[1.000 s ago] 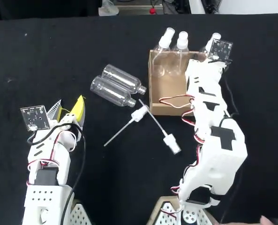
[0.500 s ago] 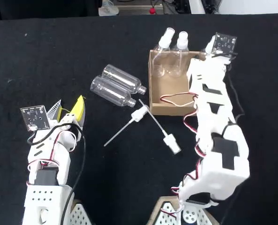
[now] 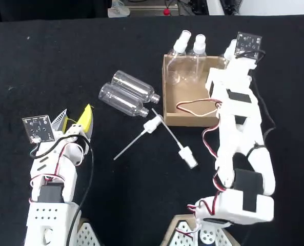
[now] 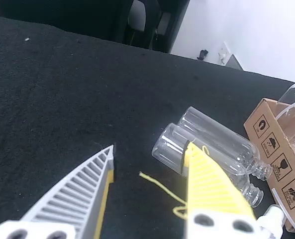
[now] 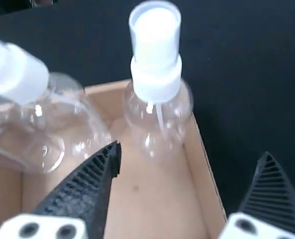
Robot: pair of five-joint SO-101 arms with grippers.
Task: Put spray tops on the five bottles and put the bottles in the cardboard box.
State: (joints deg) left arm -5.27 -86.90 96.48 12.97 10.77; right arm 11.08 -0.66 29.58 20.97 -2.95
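— Five bottles, is that right?
— Five. Three capped bottles stand upright at the far end of the cardboard box. One of them is half hidden beside the right arm. Two bare bottles lie side by side, touching, on the black bench just beside the box, necks pointing toward it.
— And the spray tops?
— Two loose spray tops lie on the bench near the box's front corner, the dip tube of one running past the head of the other. The second one is a little nearer the arms.
— Where do the bottles sit relative to the jaws?
— The left gripper is low over the bench with its jaws partly open and holding nothing. In its wrist view the two bare bottles lie just past the yellow tip, near but not touching. The right gripper is over the box, jaws spread and empty. One capped bottle stands beyond the gap between them, and another is off past one jaw
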